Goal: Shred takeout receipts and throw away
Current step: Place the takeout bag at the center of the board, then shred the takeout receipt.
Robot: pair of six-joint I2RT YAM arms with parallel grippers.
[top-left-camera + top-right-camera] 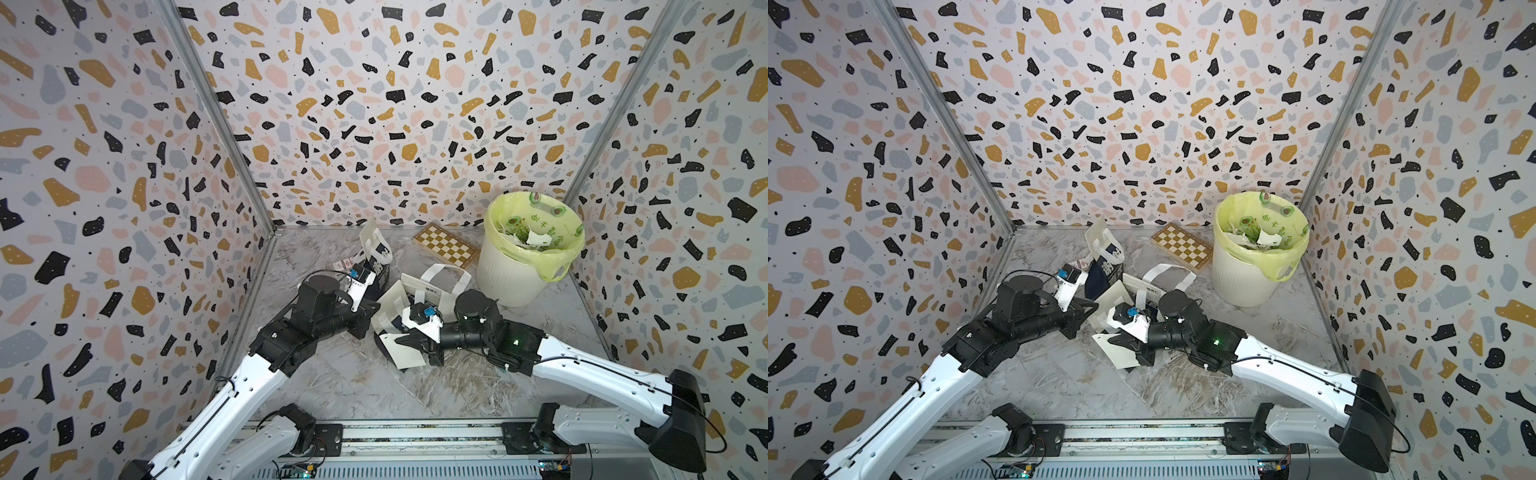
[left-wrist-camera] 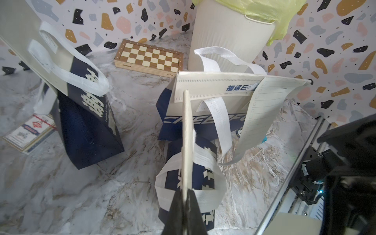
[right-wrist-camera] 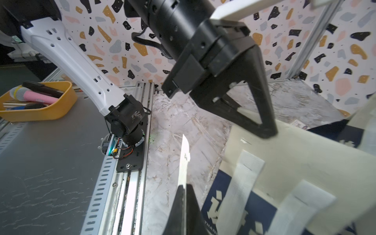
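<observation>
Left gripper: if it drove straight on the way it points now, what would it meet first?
The left gripper, jaws shut on a cream bag panel, would likely first meet the white strap handle of the lying bag just ahead, then the upright bag behind it; depth is unclear.

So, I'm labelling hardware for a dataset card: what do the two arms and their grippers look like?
Both the left arm and right arm have white perforated shells with black joints and black cylindrical wrists. Black cables run along them; a green light glows on the right one. The fingers are black, triangular open frames.
</observation>
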